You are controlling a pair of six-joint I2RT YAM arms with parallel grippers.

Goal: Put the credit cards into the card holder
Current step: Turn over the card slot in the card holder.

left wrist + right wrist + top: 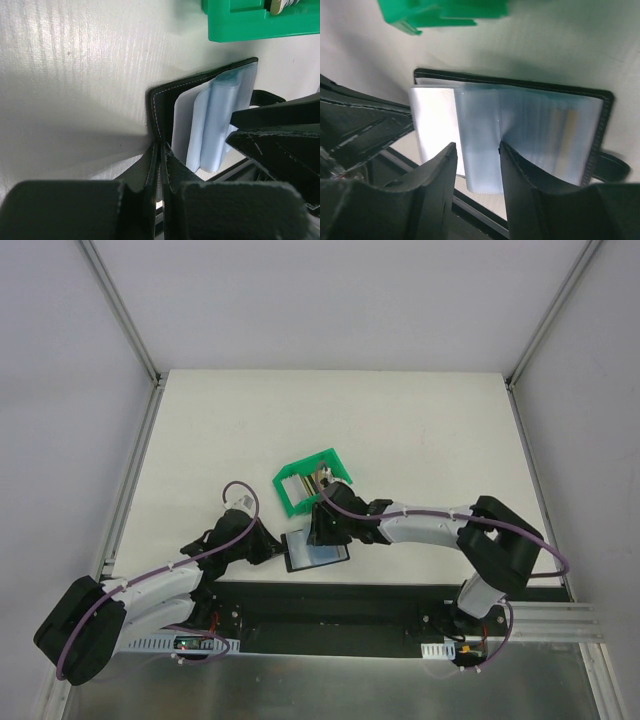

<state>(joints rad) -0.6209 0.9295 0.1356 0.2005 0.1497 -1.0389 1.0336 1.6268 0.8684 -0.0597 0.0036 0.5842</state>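
The card holder (318, 550) lies open on the table by its near edge, with its bluish clear sleeves up. My left gripper (277, 548) is shut on the left edge of its black cover (161, 107), which stands up between the fingers. My right gripper (322, 528) hovers over the sleeves with its jaws open. In the right wrist view one sleeve leaf (479, 125) lies between the fingers (520, 165). Gold and pale credit cards (320, 478) stand in the green bin. Their edges show at the top of the left wrist view (282, 5).
The green open-fronted bin (296, 492) sits just beyond the card holder, close to the right wrist. The black mounting plate (400, 602) runs along the table's near edge right below the holder. Metal frame posts stand at the table's far corners.
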